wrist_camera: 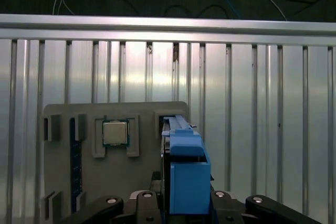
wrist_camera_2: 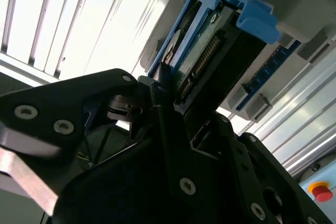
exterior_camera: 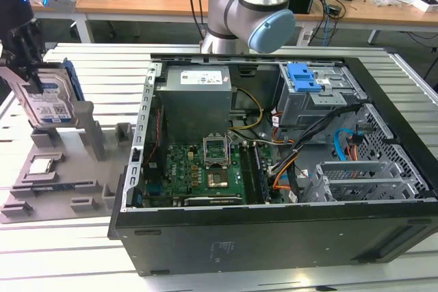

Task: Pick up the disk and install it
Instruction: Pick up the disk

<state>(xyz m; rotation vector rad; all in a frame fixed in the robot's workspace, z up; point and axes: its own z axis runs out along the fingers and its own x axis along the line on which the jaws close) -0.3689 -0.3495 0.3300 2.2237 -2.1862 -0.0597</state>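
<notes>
So the gripper [exterior_camera: 29, 73] is way over at the exterior view's left, and its jaws are pinched narrow on the top edge of the disk [exterior_camera: 49, 100]. The disk stands upright on its edge, label facing out and the blue bracket round its rim, right above the grey tray [exterior_camera: 61, 189]. I honestly can't tell whether its bottom edge is still touching the tray's stand or is just clear of it.

In the second wrist view you're looking along the black fingers [wrist_camera_2: 160, 95] with the disk [wrist_camera_2: 202, 51] wedged between them, connector edge showing. In the first wrist view the disk's blue bracket [wrist_camera: 186, 171] sticks up between the jaws, with the tray [wrist_camera: 63, 114] lying behind it and a CPU [wrist_camera: 115, 132] sitting in one of its pockets, just beside the disk.

The open case [exterior_camera: 274, 237] lies on the slatted table [exterior_camera: 68, 264], well apart from the disk toward the exterior view's right. Its motherboard [exterior_camera: 198, 169] is exposed. The arm [exterior_camera: 250, 11] rises behind the case.
</notes>
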